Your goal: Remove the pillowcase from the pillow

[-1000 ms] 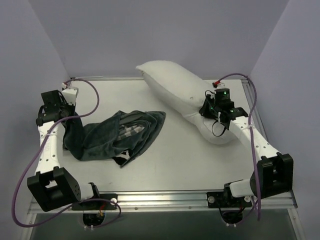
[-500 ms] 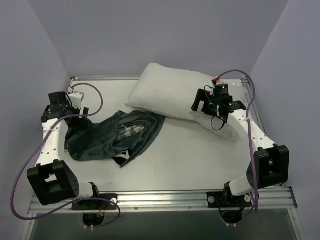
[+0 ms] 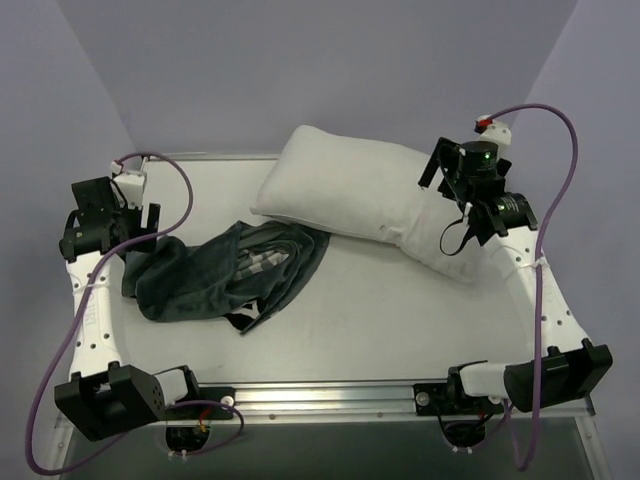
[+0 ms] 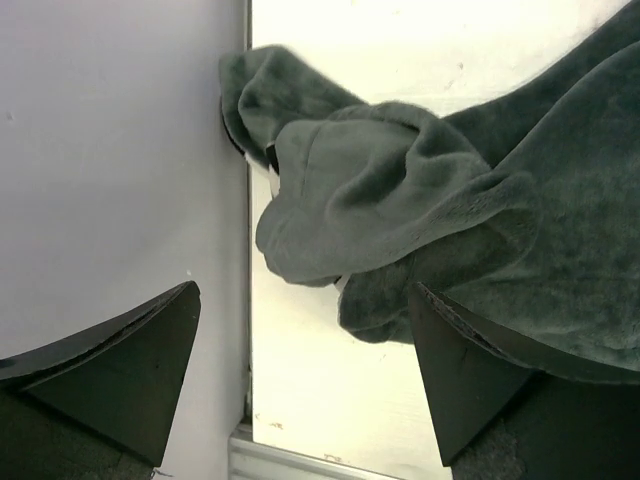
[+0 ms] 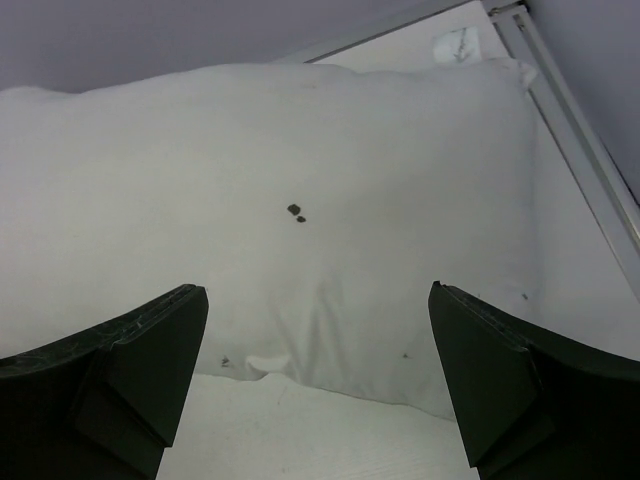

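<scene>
The pale surface (image 3: 380, 330) carries two things. The white pillow (image 3: 350, 195) lies bare across its back right part. Its long axis runs left to right, with the right end slanting toward the near edge. The right hand (image 5: 318, 290) hovers over that right end, fingers spread wide and empty. From the wrist, the pillow fills the space beneath them, a small dark speck (image 5: 296, 211) on its cloth.

The pillowcase (image 3: 225, 275) is a crumpled heap at left centre, grey side out with a patch of checks (image 3: 262, 262) showing. It stretches from the left edge toward the back right, its tip just beside the pillow's front edge. The left hand (image 4: 303, 290) hangs over its left end by the wall, fingers apart, gripping nothing.
</scene>
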